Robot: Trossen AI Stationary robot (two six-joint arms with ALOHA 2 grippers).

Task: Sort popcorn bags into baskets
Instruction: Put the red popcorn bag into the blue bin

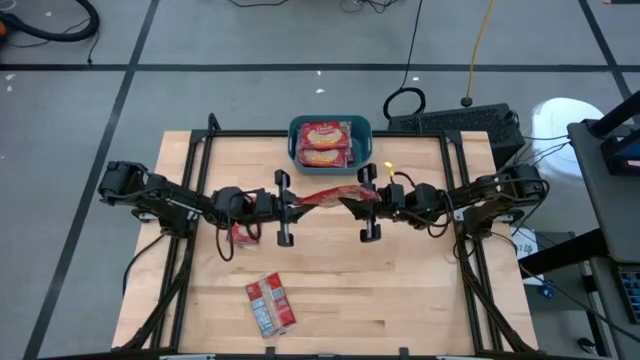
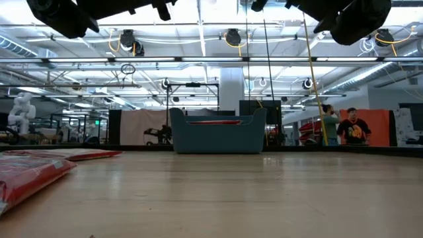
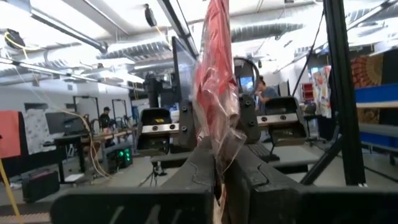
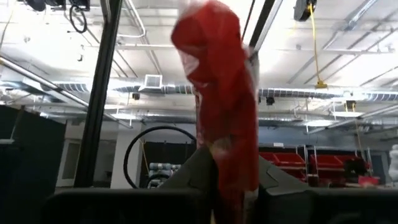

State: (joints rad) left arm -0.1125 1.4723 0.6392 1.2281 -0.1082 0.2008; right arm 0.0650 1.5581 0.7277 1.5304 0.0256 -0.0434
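One red popcorn bag (image 1: 335, 195) hangs in the air over the table's middle, stretched between both grippers. My left gripper (image 1: 298, 203) is shut on its left end and my right gripper (image 1: 352, 203) on its right end. The teal basket (image 1: 330, 142) stands at the far edge with two packets (image 1: 323, 145) lying flat inside. Another red packet (image 1: 243, 233) lies on the table under my left arm. A packet with its red-white-bluish back up (image 1: 270, 303) lies flat near the near edge. My left gripper (image 3: 219, 162) pinches the bag's left end (image 3: 217, 134) between its two fingers, coming level from the table's left. The crumpled bag stands edge-on and runs toward the other gripper, clear of the table. My right gripper (image 4: 227, 155) pinches the bag's right end (image 4: 227, 124) between its two fingers, coming level from the table's right. The bag is lifted clear and reaches on toward my left gripper.
In the low view the basket (image 2: 218, 135) stands at the far side, and red packets (image 2: 26, 175) lie at the left. A black frame (image 1: 330, 133) edges the table. Bare wood lies right of centre. People (image 2: 350, 127) stand in the room beyond.
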